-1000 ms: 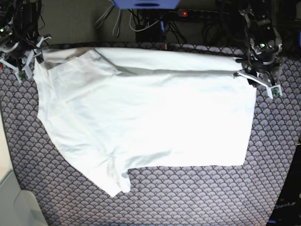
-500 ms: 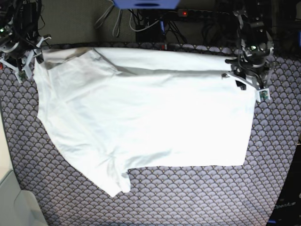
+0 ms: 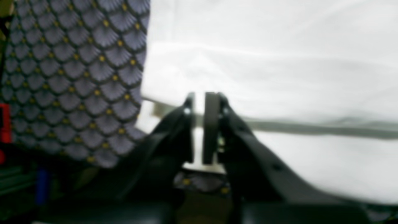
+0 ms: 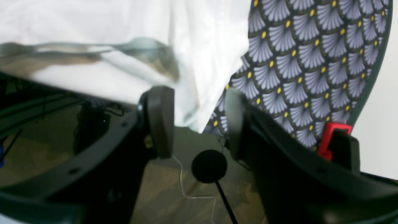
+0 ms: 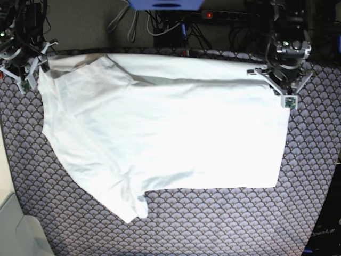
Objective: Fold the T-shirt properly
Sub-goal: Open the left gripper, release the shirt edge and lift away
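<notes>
At the base view's left edge the right tool stands spread, the soft white T-shirt lying below its dark pads. The shirt lies wrinkled across the scale-patterned surface, top edge folded. At the right, the left tool closes above the shirt's corner.

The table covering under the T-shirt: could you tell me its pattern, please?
The table covering has grey-purple fan scales with yellow dots, clearest in the right wrist view.
</notes>
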Robot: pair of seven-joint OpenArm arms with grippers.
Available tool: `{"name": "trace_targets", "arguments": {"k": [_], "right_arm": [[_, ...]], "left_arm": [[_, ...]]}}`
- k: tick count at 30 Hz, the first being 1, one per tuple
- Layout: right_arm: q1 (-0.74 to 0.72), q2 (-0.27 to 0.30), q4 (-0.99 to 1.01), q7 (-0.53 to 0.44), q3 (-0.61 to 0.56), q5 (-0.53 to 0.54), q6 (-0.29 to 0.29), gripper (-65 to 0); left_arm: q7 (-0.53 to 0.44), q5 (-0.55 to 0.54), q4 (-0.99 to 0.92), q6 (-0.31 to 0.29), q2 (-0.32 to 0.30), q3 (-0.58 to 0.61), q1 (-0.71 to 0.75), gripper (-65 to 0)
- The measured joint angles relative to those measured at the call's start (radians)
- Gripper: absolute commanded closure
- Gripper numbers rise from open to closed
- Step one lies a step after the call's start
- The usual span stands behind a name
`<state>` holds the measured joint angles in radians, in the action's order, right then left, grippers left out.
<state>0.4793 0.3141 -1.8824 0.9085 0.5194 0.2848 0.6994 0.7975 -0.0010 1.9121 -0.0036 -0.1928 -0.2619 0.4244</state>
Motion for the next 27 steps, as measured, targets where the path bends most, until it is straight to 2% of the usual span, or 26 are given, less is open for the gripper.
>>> {"name": "trace_targets", "arguments": {"k": [5, 7, 10, 12, 15, 18, 20, 23, 27], "right_arm": [[-0.003, 0.001, 0.0, 0.0, -0.001, 0.0, 0.0, -28.0], [-0.005, 0.002, 0.0, 0.0, -0.003, -0.001, 0.0, -28.0], [-0.005, 0.002, 0.0, 0.001, -0.005, 0.0, 0.0, -28.0], [-0.005, 0.002, 0.0, 0.0, -0.005, 0.0, 0.0, -28.0], [-0.005, 0.002, 0.0, 0.0, -0.005, 0.0, 0.0, -28.0], [-0.005, 0.002, 0.0, 0.001, -0.005, 0.0, 0.0, -28.0], [-0.005, 0.002, 0.0, 0.0, -0.005, 0.0, 0.0, -28.0], [-0.007, 0.002, 0.0, 0.0, -0.005, 0.0, 0.0, -28.0], [-0.008, 0.002, 0.0, -0.001, -0.003, 0.0, 0.0, -28.0]], "left_arm": [[0.011, 0.008, 0.058, -0.004, -0.078, 0.007, 0.016, -3.1], [-0.001, 0.089, 0.087, -0.004, -0.124, 0.044, 0.014, -4.1], [0.007, 0.271, 0.089, -0.007, -0.186, 0.151, 0.014, -6.8], [0.006, 0.386, 0.089, -0.02, -0.21, 0.227, 0.013, -12.1], [0.001, 0.559, 0.088, -0.008, -0.24, 0.352, 0.01, -26.4], [-0.01, 0.644, 0.084, -0.017, -0.292, 0.512, 0.008, -41.3], [-0.011, 0.682, 0.083, -0.023, -0.322, 0.591, 0.011, -46.8], [-0.005, 0.73, 0.079, -0.023, -0.341, 0.66, -0.027, -47.6], [-0.009, 0.753, 0.073, -0.015, -0.362, 0.658, -0.056, -47.6]]}}
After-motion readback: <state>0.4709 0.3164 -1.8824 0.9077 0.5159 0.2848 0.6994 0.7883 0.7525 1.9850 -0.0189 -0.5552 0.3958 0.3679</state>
